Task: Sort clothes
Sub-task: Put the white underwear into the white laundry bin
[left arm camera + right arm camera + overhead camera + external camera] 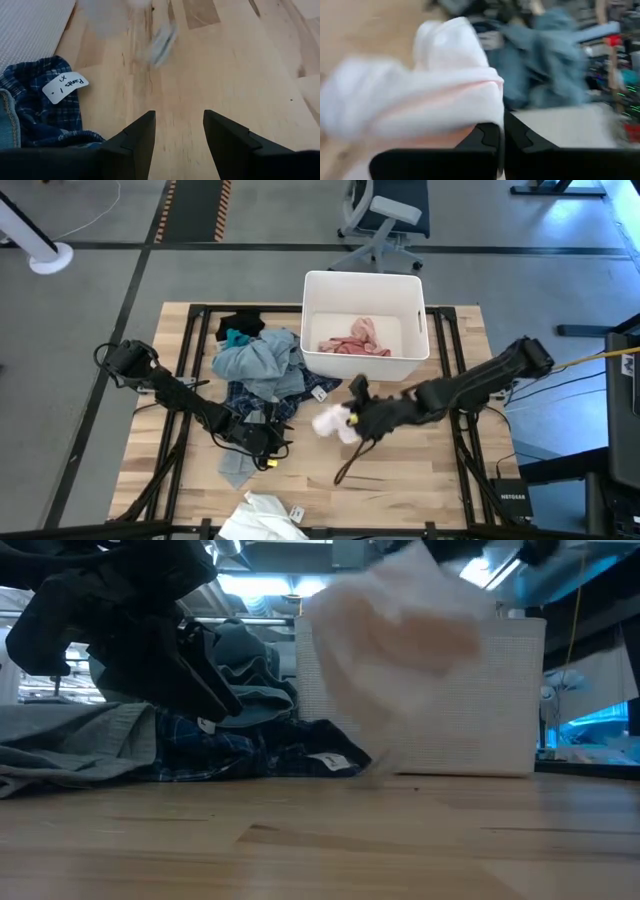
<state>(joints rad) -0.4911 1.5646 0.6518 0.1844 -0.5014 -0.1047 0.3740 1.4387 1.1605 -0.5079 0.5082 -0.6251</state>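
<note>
My right gripper (352, 420) is shut on a white-pink garment (333, 423), held above the table just in front of the white bin (415, 350); the garment also shows in the low view (400, 640) and the right wrist view (430, 90). A pink garment (352, 338) lies in the bin. The pile of light blue-grey (255, 360), dark blue plaid (260, 400), teal (236, 337) and black (240, 323) clothes lies left of the bin. My left gripper (178, 135) is open and empty, low over bare wood by the plaid garment (35, 110). My right gripper pinches a bunched fold of the white-pink garment (470, 120) between its two shut fingers, coming at a downward slant from the table's right side. The garment bulges out beyond the fingers, lifted clear of the table.
Another white garment (262, 518) lies at the near edge. A light grey-blue piece (237, 468) lies near my left gripper. A dark cable loop hangs from the right gripper. The plaid garment bears a white tag (65, 86).
</note>
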